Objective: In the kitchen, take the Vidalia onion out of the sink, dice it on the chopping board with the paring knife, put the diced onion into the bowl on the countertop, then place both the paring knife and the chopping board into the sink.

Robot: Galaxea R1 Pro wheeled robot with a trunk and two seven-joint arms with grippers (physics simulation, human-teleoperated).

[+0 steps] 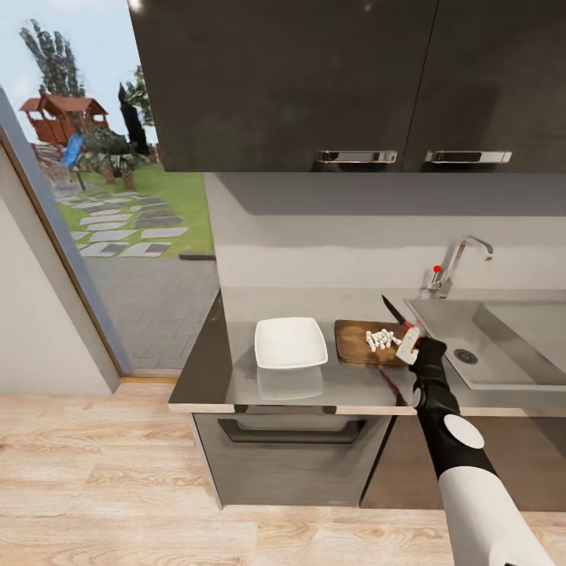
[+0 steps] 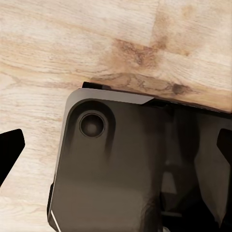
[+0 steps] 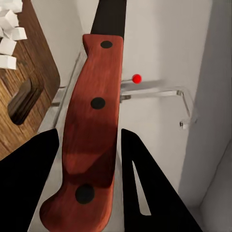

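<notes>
Pinching the paring knife [image 3: 92, 130] handle between right fingers [image 3: 145, 193], beside chopping board [image 3: 29, 96].

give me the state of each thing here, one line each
onion: diced, white pieces piled on the board
chopping board: flat on the countertop, between bowl and sink
bowl: upright, empty
knife: held in the right gripper, blade pointing away over the board's right edge
sink: basin empty
tap: no water running
upper cabinets: doors closed
</notes>
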